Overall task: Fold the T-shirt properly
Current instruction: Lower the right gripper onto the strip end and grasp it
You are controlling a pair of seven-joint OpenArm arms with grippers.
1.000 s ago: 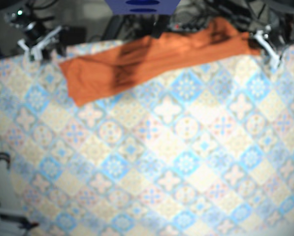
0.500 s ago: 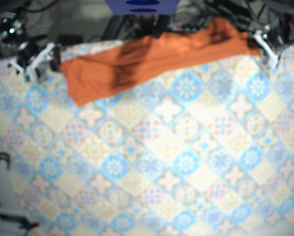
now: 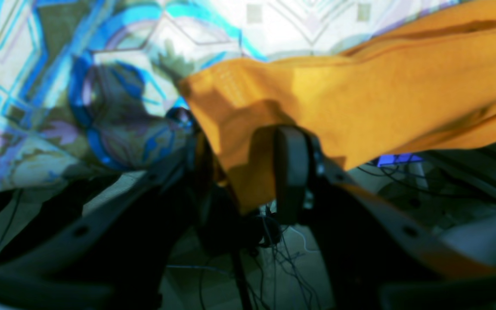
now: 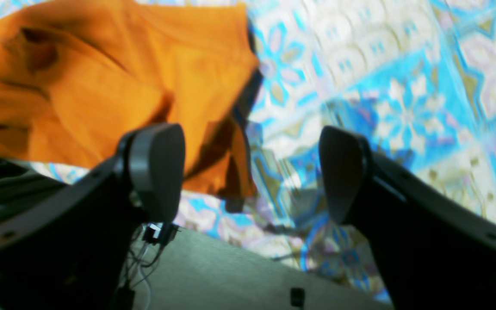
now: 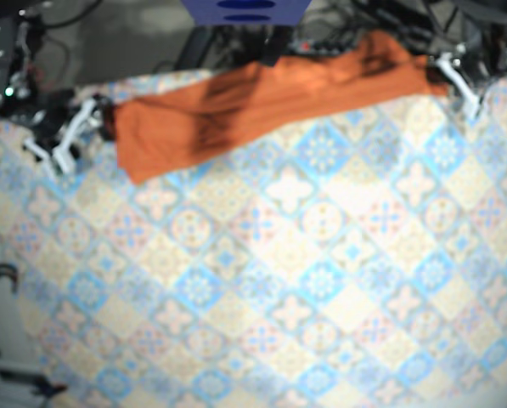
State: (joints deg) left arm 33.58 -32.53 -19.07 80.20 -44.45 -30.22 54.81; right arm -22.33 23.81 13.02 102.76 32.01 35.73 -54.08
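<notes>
Along the far edge of the tablecloth, the left gripper hovers part open at one end of the orange T-shirt. The right gripper hovers beside its other end, fingers spread.

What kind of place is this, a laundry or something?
Probably a robotics lab: the left gripper hangs part open at an orange T-shirt, the right gripper hangs open, over a tile-patterned tablecloth, with loose cables tangled behind.

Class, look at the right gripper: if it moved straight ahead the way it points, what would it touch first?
Probably the shirt, at its corner, which lies just ahead between the jaws of the open right gripper. Bare tablecloth lies right beside that corner, and blur hides the depth, so this is not certain.
</notes>
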